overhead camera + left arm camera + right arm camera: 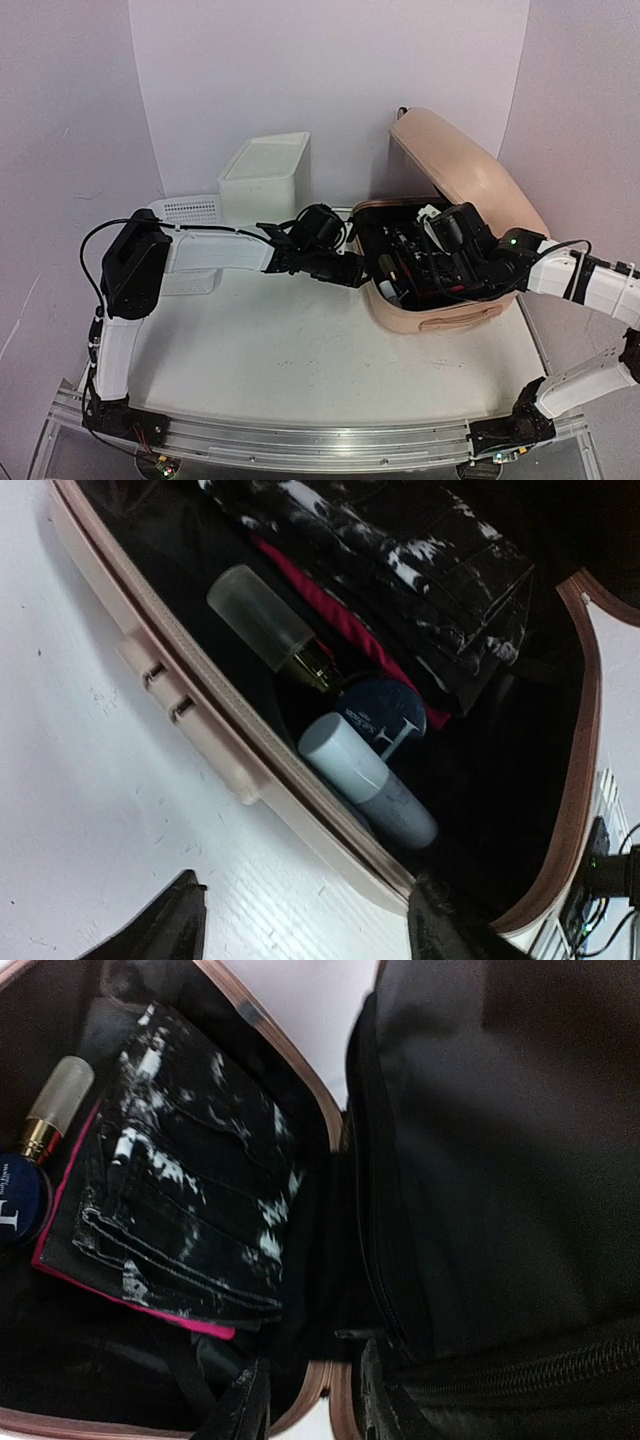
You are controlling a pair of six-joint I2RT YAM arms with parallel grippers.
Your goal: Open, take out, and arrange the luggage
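Observation:
The peach-pink luggage (440,318) lies open at the right, its lid (470,170) tilted up and back. Inside are a black-and-white folded garment (190,1200) on a pink layer (140,1305), a frosted bottle (262,618), a dark blue round tin (385,712) and a pale blue-grey cylinder (365,792). My left gripper (358,272) is open at the suitcase's left rim (300,820), one finger over the table, the other over the interior. My right gripper (437,228) is inside near the hinge, open, its fingers (245,1400) either side of the pink rim edge.
A white plastic box (265,170) stands at the back, left of the suitcase. A white mesh basket (185,212) lies beside it, partly under my left arm. The white table (300,370) stretches in front. The lid's black lining (500,1160) fills the right half of the right wrist view.

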